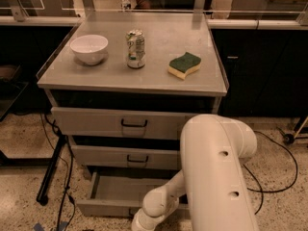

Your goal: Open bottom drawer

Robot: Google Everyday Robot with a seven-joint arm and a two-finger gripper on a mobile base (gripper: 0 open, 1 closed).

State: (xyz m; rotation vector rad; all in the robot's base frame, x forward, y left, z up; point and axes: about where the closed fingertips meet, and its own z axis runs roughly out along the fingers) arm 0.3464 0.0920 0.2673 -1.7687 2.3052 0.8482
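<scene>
Gripper sits out of view past the near edge, below the white arm; its grasp cannot be told. Bottom drawer stands partly out, lowest in the cabinet. No pull is underway; next, a straight pull nearward.

The white arm folds steeply downward, hand out of sight below.

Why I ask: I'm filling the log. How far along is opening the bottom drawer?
Done: the bottom drawer is pulled out, its grey tray showing. In hand: the arm reaches down at its front; the claw is out of sight below the picture. Left: perhaps a further pull, then backing away.
</scene>
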